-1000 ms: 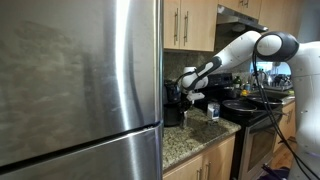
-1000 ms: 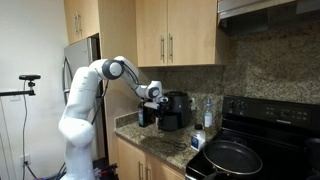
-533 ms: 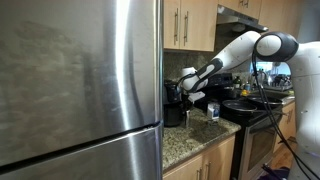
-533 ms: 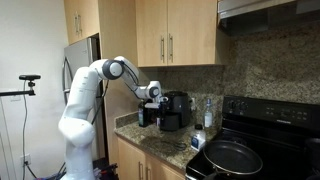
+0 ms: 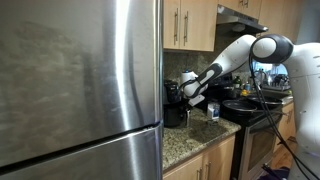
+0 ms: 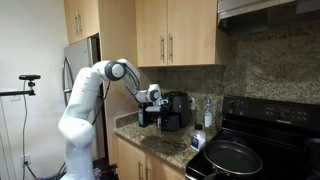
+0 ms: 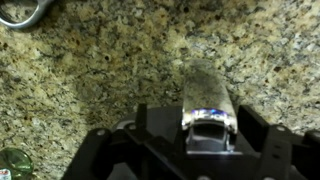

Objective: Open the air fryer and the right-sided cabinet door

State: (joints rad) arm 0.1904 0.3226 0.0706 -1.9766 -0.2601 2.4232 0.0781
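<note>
Air fryer [image 6: 177, 108] set on the granite bench [image 6: 150, 142], right-sided cabinet door [image 6: 195, 35] shut above it; gripper [image 6: 153, 112] placed at the fryer's front, jaws seen spread wide either side of a silvery handle [image 7: 207, 95]

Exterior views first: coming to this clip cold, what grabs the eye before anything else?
In an exterior view a big stainless fridge fills the left half of the picture. The white arm stretches over the speckled granite counter to the small black air fryer, below the shut right-sided cabinet door. A black frying pan sits on the stove at lower right.
</note>
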